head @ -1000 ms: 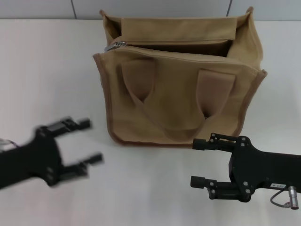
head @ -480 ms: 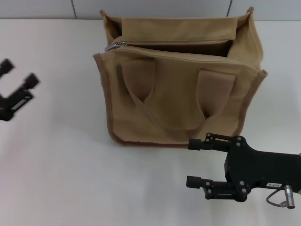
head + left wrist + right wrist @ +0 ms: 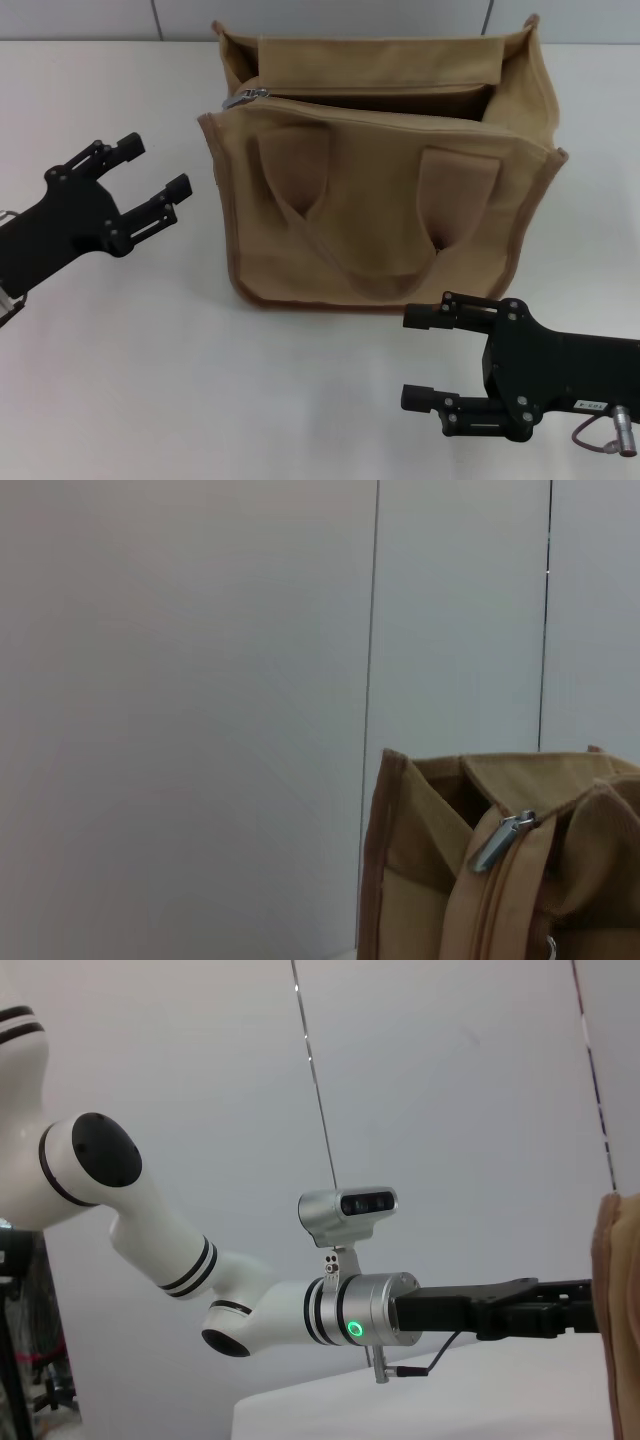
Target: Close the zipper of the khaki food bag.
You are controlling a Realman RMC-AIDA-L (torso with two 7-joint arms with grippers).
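The khaki food bag (image 3: 380, 200) stands upright at the back middle of the white table, its top open. The zipper (image 3: 360, 95) runs along the bag's top with its silver pull tab (image 3: 243, 98) at the bag's left end. The tab also shows in the left wrist view (image 3: 500, 842). My left gripper (image 3: 155, 172) is open and empty, to the left of the bag and apart from it. My right gripper (image 3: 412, 356) is open and empty, low in front of the bag's right corner.
The white table (image 3: 200, 380) spreads around the bag. A grey panelled wall (image 3: 320, 15) stands behind it. The right wrist view shows my left arm (image 3: 300, 1310) reaching toward the bag's edge (image 3: 620, 1300).
My left gripper swung from the front left out to the far left and now sits nearer the bag's left side. My right gripper shifted only slightly.
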